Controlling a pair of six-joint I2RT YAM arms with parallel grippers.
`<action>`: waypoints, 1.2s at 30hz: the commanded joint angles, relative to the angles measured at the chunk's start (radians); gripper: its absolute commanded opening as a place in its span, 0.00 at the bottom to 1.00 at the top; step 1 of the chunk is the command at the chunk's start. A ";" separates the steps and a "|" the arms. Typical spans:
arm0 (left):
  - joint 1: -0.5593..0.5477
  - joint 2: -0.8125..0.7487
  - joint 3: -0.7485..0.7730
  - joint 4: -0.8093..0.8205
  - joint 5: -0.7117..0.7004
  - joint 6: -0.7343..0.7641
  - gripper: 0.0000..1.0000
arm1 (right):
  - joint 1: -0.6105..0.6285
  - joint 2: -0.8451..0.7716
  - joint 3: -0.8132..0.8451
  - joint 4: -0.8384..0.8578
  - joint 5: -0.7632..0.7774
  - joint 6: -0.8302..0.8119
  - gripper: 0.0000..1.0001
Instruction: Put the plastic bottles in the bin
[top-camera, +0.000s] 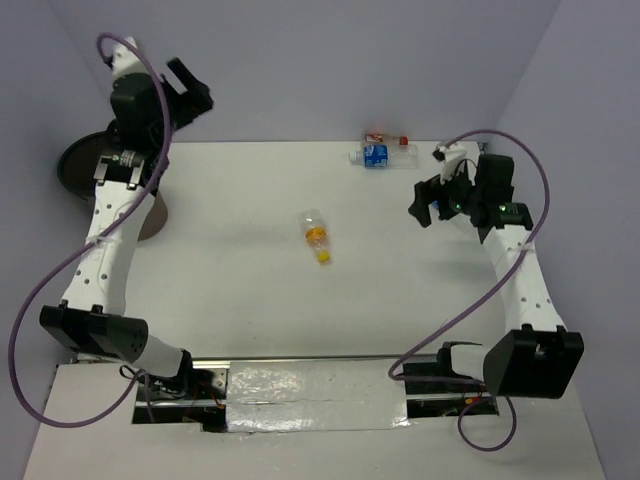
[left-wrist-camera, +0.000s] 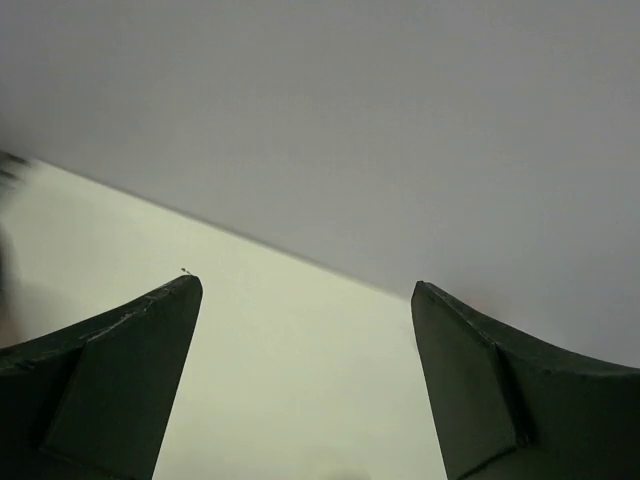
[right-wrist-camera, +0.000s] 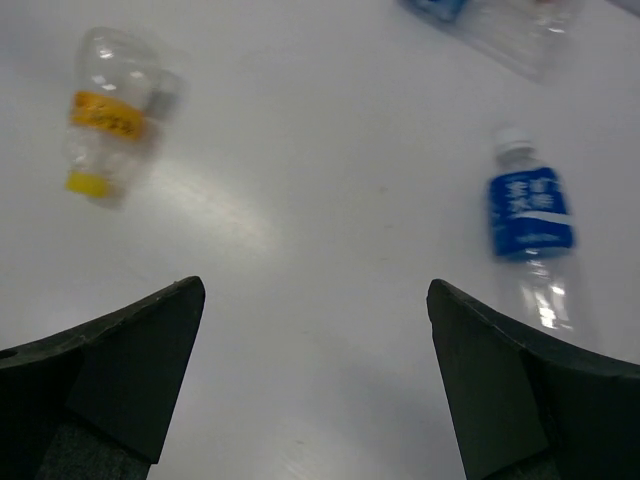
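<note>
Left hand is raised beside the bin, fingers spread wide, holding nothing; that pose fits a drop-off, not a pick. Right hand is also wide open and empty, low over the bench between the orange-label bottle and the blue-label bottle, probably lining up a grasp. The red-label bottle lies just beside the blue one by the far edge. All three lie flat on the bench.

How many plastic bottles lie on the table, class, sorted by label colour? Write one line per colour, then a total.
orange-labelled bottle: 1
blue-labelled bottle: 1
red-labelled bottle: 1
Total: 3
</note>
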 joint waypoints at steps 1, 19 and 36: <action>-0.083 -0.078 -0.148 -0.016 0.310 -0.141 0.99 | -0.080 0.099 0.128 -0.015 0.223 -0.134 1.00; -0.446 -0.440 -1.040 0.237 0.496 -0.459 0.99 | -0.245 0.786 0.669 -0.372 0.220 -0.462 0.95; -0.452 -0.356 -1.114 0.446 0.596 -0.599 0.99 | -0.216 0.947 0.556 -0.248 0.312 -0.479 0.84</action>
